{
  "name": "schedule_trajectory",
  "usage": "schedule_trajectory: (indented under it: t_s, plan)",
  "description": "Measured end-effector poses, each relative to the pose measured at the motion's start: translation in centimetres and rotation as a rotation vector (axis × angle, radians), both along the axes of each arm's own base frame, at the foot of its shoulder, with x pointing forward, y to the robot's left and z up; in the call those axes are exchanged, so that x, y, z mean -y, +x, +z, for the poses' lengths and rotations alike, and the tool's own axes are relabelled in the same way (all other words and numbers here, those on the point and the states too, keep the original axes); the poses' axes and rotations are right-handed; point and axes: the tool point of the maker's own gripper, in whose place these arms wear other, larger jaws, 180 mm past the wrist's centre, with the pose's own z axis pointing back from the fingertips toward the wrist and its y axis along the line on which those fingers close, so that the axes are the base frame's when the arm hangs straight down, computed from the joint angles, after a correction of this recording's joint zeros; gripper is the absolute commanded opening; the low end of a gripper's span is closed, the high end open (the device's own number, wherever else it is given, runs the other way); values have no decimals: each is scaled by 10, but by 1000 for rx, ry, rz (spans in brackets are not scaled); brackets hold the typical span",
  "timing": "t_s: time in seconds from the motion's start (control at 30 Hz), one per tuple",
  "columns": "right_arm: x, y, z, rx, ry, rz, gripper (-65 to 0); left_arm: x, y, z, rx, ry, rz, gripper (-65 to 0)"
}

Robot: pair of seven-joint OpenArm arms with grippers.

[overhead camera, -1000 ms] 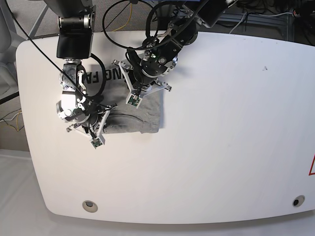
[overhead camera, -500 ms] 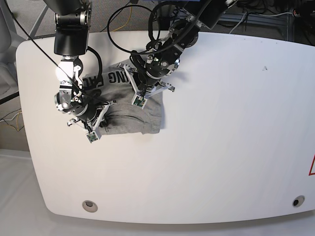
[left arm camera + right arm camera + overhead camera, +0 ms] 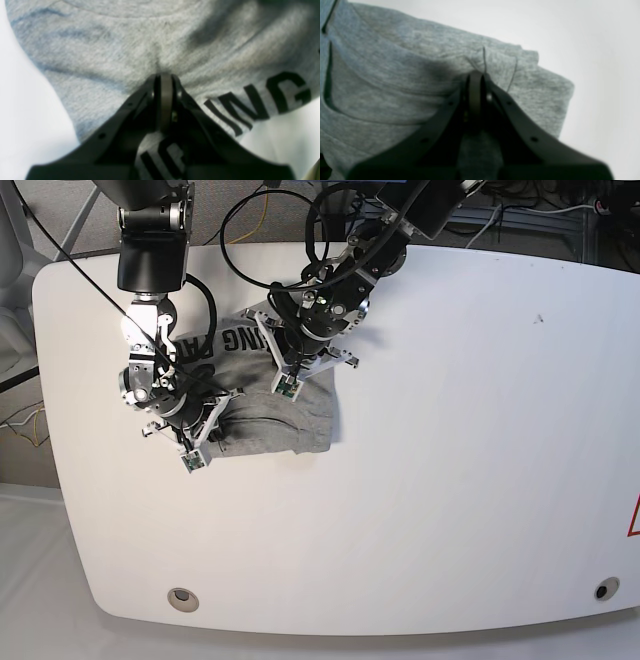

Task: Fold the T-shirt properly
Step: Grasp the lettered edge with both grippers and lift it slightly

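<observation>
- The T-shirt (image 3: 268,402) lay on the white table (image 3: 460,440), towards its far left part in the base view, already gathered into a compact, roughly rectangular bundle rather than spread flat.
- By the look of it, the fold was well advanced but not finished: several layers were stacked, the lower edge was rounded and bulky, and one band with black lettering (image 3: 260,100) stood exposed along the far side.
- What seemed left was to lay the held edges down, flatten the bundle and let go.
- The left gripper (image 3: 163,78), on the right of the base view, had its jaws pressed together on a pinch of the fabric just beside the lettering; creases radiated from the pinched spot.
- The right gripper (image 3: 475,75), on the left of the base view, was likewise clamped on a fold of the plain grey cloth, near a corner of the bundle that overhung the bare table.
- The cloth was a heathered grey knit, soft and matte, with a fine flecked grain; it sagged and wrinkled wherever it was pulled.
- The lettering was solid black block capitals, partly hidden behind the left gripper's dark fingers (image 3: 117,120).
- In the right wrist view, the folded layers showed as stepped edges with dark gaps between them, and a hemmed corner (image 3: 555,85) ended bluntly.
- The table was smooth, hard and faintly glossy, with rounded corners.
- Both grippers were black, angular and rigid, tapering to narrow tips.
</observation>
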Motion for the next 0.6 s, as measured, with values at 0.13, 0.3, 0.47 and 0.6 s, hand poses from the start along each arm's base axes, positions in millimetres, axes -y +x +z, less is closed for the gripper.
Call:
schedule_trajectory:
  t_s: [0.13,0.3,0.47,0.6]
  plan:
    - [-16,2,-1,-12,0,29,-644,-13,0,1,-18,22,6,-631]
    - [-42,7,2,-6,0,73,-644,-30,7,9,-13,21,56,-631]
    - [-55,13,4,1,-8,60,-644,-44,12,11,-14,41,82,-631]
    - [-61,17,6,-9,-18,74,-644,-55,12,7,-28,61,91,-631]
